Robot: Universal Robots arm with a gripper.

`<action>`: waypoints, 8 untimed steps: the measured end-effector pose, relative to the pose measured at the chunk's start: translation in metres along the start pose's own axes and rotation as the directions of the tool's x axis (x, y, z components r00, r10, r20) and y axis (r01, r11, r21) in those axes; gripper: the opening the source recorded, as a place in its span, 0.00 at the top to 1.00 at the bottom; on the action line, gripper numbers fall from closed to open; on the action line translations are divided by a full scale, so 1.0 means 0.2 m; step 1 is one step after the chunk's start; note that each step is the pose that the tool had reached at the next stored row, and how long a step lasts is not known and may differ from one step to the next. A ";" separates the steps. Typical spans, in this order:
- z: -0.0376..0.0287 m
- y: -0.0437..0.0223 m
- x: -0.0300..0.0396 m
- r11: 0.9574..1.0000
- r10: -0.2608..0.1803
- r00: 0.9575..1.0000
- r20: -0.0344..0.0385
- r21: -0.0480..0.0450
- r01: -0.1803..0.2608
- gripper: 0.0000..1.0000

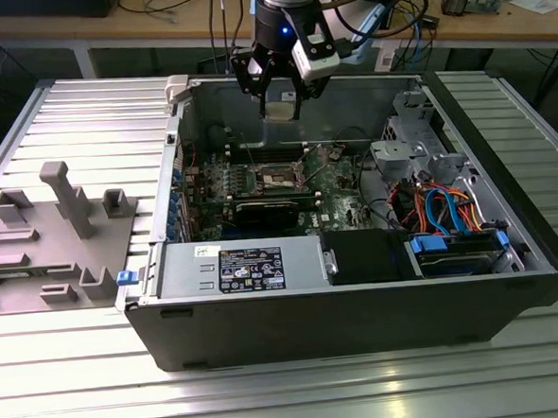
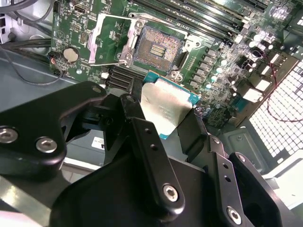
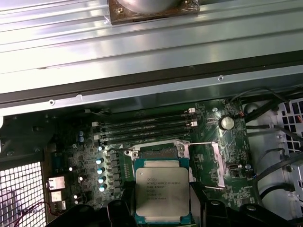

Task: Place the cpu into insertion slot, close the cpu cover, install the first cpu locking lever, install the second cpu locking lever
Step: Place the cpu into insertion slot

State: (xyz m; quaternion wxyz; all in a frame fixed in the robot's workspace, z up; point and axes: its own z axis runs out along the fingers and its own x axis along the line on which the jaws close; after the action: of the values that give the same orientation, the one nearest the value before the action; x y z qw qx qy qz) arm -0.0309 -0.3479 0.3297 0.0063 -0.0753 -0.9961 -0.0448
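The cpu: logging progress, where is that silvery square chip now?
In both wrist views the cpu is clamped in the pincer, above the dark square insertion slot on the green circuit board.

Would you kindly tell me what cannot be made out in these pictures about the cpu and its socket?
- First wrist view: most of the insertion slot is hidden behind the cpu.
- Second wrist view: the cpu's lower edge is hidden by the claw gripping it.
- Exterior view: the insertion slot's inside is too small to tell.
- Every view: the cpu's underside is turned away from the cameras.
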 end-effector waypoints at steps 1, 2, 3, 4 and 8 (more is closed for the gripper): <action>0.000 0.000 0.000 1.000 0.004 1.000 0.000 0.000 -0.004 0.46; 0.000 0.000 0.000 1.000 0.006 1.000 0.001 0.000 -0.006 0.46; 0.000 0.000 0.000 1.000 0.008 1.000 0.001 0.000 -0.008 0.46; 0.000 0.000 0.000 1.000 0.010 1.000 0.001 0.000 -0.010 0.46; 0.000 0.000 0.000 1.000 0.017 1.000 0.001 0.000 -0.017 0.46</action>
State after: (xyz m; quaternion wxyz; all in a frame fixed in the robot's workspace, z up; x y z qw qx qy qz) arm -0.0309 -0.3479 0.3297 0.0059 -0.0839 -0.9955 -0.0448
